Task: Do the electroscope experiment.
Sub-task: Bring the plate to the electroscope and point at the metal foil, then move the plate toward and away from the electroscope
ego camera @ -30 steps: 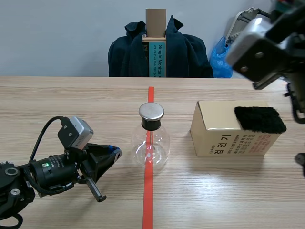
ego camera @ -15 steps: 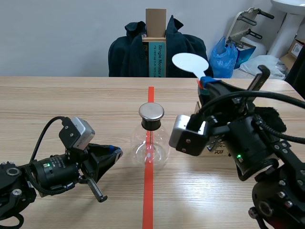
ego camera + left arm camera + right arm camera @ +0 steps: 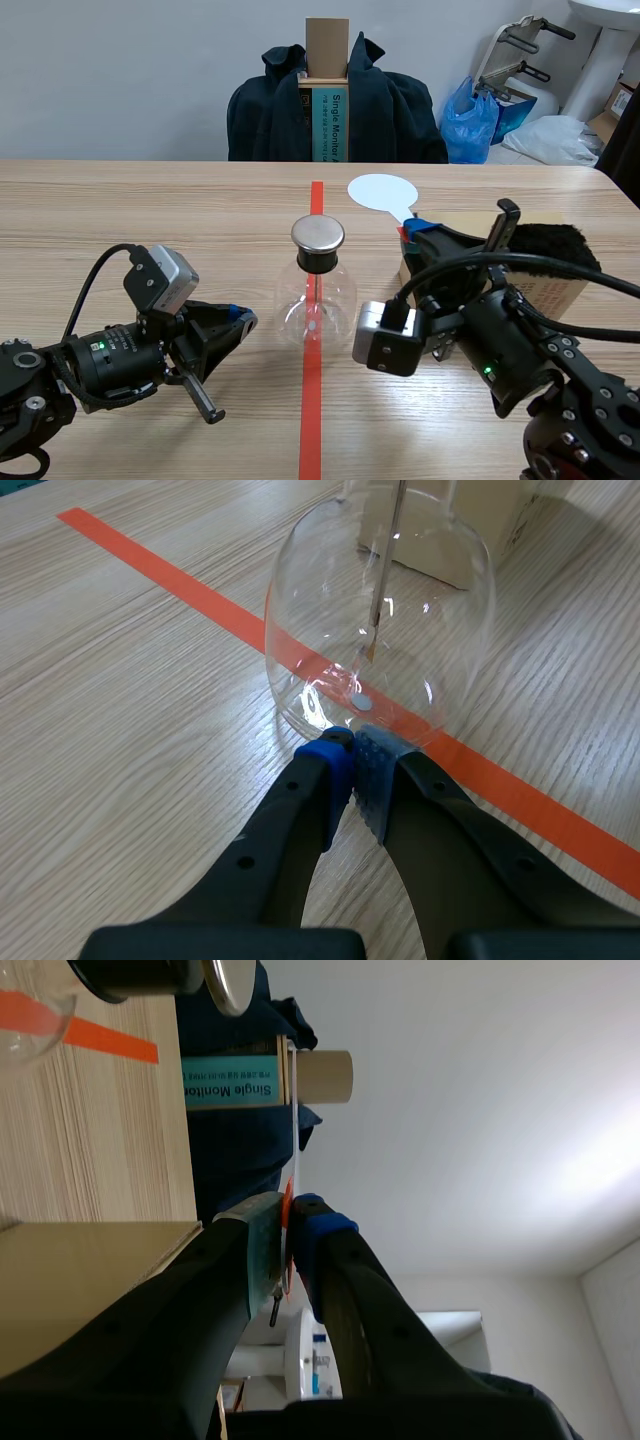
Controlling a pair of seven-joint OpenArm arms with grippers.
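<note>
The electroscope, a clear glass flask (image 3: 318, 300) with a round metal cap (image 3: 318, 234) and a thin rod inside, stands on the orange tape line. My left gripper (image 3: 240, 320) lies low on the table just left of it, shut on nothing. In the left wrist view its tips (image 3: 355, 768) meet right at the base of the flask (image 3: 380, 630). My right gripper (image 3: 412, 228) is shut on the handle of a white round paddle (image 3: 382, 190), held up right of the cap. The right wrist view shows the paddle (image 3: 293, 1150) edge-on between the gripper's (image 3: 283, 1228) pads.
A tan cardboard box (image 3: 560, 290) with a black furry cloth (image 3: 552, 246) on top sits right of the flask, mostly behind my right arm. A chair draped with a dark jacket (image 3: 390, 110) stands beyond the far table edge.
My right arm swung down from the upper right with the paddle, then sank lower, bringing the disc left toward the flask's cap. The left arm stayed still.
</note>
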